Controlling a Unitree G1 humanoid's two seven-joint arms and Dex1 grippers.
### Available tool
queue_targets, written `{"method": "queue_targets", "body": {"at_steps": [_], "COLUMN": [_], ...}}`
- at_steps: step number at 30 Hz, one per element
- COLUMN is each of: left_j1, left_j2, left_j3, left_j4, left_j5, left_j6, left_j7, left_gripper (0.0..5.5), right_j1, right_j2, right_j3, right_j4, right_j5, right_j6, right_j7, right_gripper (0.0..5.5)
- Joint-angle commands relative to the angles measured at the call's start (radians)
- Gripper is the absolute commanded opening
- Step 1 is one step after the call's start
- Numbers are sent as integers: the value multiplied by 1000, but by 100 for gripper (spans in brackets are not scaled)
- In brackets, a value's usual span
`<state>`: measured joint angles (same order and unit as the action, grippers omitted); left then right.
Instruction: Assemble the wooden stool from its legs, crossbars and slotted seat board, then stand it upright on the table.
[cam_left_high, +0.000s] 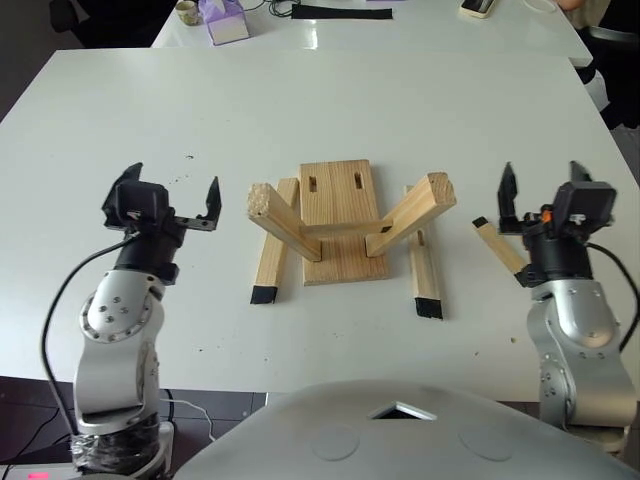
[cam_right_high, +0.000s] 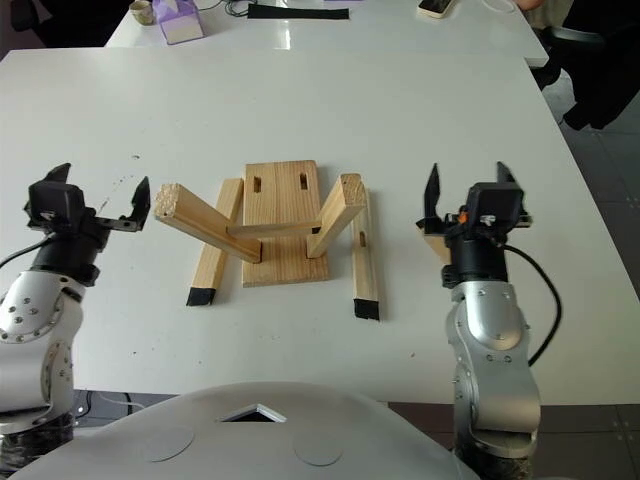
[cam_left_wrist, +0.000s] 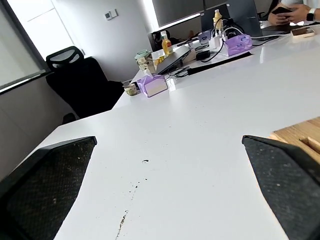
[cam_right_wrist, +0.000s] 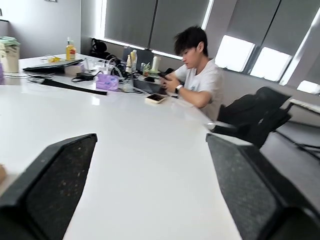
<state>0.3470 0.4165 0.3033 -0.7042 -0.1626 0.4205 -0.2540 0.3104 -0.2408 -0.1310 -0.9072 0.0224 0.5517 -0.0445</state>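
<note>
Left eye view: I see left tool (cam_left_high: 172, 186) and right tool (cam_left_high: 542, 178) spread wide, empty, flanking the slotted wooden seat board (cam_left_high: 338, 192).

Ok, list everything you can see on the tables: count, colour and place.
table: one, white, nearest.
far table: one, white, behind it.
board: one, pale wood, two slots, flat at the table's centre.
thick legs: two, pale wood, slanting out over the board's left and right edges.
crossbar: one, pale wood, across the board between the thick legs.
bars: three, pale wood with black tips; one flat on each side of the board, one near the right jaws.
tissue box: one, purple, far table.
cup: one, beige, beside the tissue box.
phone: one, pale, far table, right.
left jaws: black, open, left of the wood.
right jaws: black, open, right of it.
</note>
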Motion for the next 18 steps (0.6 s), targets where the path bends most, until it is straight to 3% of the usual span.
{"method": "queue_targets", "body": {"at_steps": [1, 5, 7, 11, 18], "left_j1": [7, -51, -98, -116, -175], "left_j2": [19, -34, -70, -80, -17], "left_j3": [-125, -404, -475, -395, -168], "left_j4": [-125, -254, -256, -193, -43], "left_j5": [-8, 29, 55, 96, 96], "left_j6": [58, 182, 234, 271, 200], "left_j7": [-45, 7, 50, 85, 51], "left_gripper": [540, 540, 540, 540, 540], "right_j1": [-83, -170, -207, -184, -53], "right_j2": [44, 169, 216, 208, 126], "right_j3": [167, 524, 582, 472, 135], "right_j4": [-36, -17, -4, 8, 48], "right_j5": [27, 27, 32, 1, -16], "right_j6": [115, 233, 277, 293, 215], "right_j7": [26, 1, -8, -25, 2], "right_gripper": [402, 402, 402, 402, 402]}}
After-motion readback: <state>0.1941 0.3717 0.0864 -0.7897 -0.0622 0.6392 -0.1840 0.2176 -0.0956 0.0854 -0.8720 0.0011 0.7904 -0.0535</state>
